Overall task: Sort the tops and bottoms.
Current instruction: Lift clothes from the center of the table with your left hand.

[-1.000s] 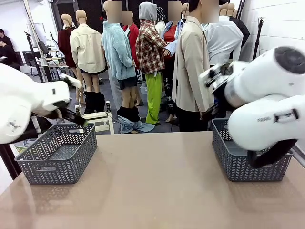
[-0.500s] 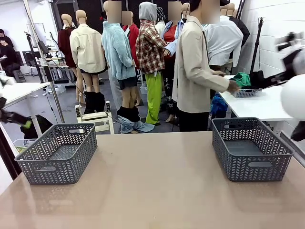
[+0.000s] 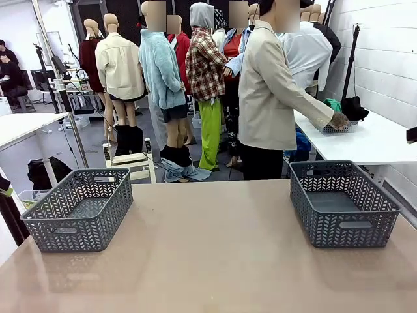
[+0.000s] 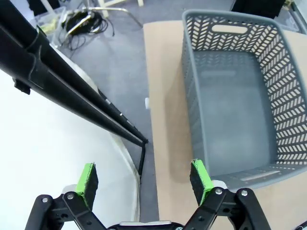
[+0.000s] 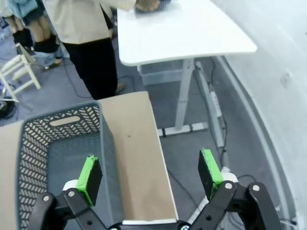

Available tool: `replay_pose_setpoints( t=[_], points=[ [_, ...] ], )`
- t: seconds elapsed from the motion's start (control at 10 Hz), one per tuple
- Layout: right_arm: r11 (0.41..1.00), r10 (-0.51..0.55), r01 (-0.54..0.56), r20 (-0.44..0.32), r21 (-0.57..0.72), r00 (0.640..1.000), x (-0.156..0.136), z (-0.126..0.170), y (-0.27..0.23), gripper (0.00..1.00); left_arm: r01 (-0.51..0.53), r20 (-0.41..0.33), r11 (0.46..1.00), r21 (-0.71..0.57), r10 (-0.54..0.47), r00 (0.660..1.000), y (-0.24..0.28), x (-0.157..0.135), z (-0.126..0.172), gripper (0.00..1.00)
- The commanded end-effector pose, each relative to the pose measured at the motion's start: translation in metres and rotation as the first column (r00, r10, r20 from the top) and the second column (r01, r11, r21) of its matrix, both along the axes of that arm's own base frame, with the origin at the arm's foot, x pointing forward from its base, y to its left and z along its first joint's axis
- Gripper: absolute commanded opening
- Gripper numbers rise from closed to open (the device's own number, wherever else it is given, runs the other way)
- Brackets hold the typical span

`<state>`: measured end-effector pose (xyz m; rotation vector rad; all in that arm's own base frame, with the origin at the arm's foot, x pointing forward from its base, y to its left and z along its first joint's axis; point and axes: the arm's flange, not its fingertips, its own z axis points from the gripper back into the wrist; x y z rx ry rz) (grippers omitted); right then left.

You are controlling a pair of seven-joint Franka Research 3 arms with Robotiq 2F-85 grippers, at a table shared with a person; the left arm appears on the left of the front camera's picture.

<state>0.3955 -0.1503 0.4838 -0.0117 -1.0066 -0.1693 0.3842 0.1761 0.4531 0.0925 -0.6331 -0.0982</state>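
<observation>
Now: left pincer point(image 4: 144, 178), right pincer point(image 5: 151, 173) both wide, empty; green garment point(image 3: 332, 104) at far white desk point(image 3: 381, 142), by person's hand point(image 3: 339, 120). Likely soft, light, floppy; you pinch bunched fold mid-cloth.

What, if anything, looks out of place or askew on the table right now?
Nothing stands out. The left grey basket and right grey basket sit upright, undamaged and empty on the tan table. The person's hand is at a small basket with a green garment on the white side table.
</observation>
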Motion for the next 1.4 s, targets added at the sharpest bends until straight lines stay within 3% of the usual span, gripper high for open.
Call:
replay_pose_setpoints(
  t=[0.0,1.3],
  points=[
    [0.999,-0.001,0.001,0.002,-0.04,1.0,-0.0063,0.0177,0.0068,1.0,0.009,0.021,1.0,-0.005,-0.009,1.0,-0.0042,-0.0063,0.0056,1.0],
    [0.999,-0.001,0.001,0.002,-0.04,1.0,-0.0063,0.0177,0.0068,1.0,0.009,0.021,1.0,-0.005,-0.009,1.0,-0.0042,-0.0063,0.0056,1.0]
  ],
)
